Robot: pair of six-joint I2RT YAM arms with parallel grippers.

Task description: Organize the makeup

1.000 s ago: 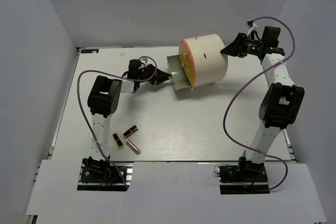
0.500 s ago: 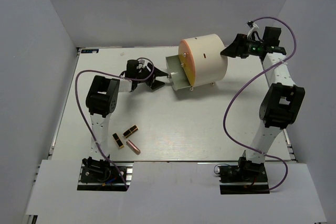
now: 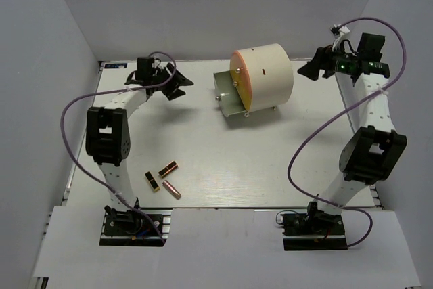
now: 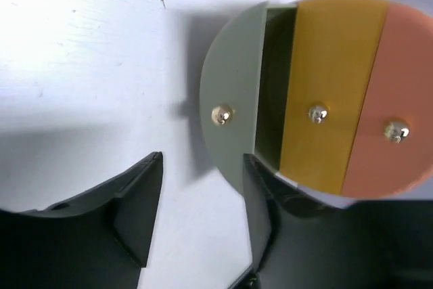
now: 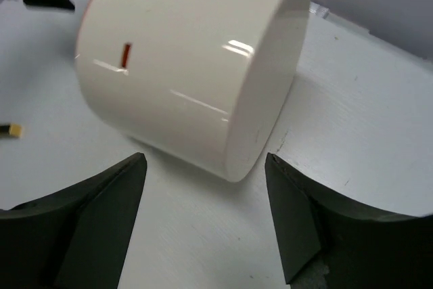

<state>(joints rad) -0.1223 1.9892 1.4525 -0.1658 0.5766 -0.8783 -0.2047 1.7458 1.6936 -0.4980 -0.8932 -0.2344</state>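
Top external: three lipsticks (image 3: 168,168), likely light, stiff, prone to rolling; pinch each across its middle. Left gripper (image 3: 178,88) and right gripper (image 3: 304,72) gape empty.

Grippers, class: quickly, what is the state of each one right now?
Left gripper: open, holding nothing.
Right gripper: open, holding nothing.

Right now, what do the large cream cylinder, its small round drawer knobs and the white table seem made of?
Large cream cylinder: likely glossy plastic or lacquered wood, going by sharp highlights on its smooth shell. Small round drawer knobs: polished metal, bright mirror glints. White table: matte painted surface, faintly streaked; base material unclear.
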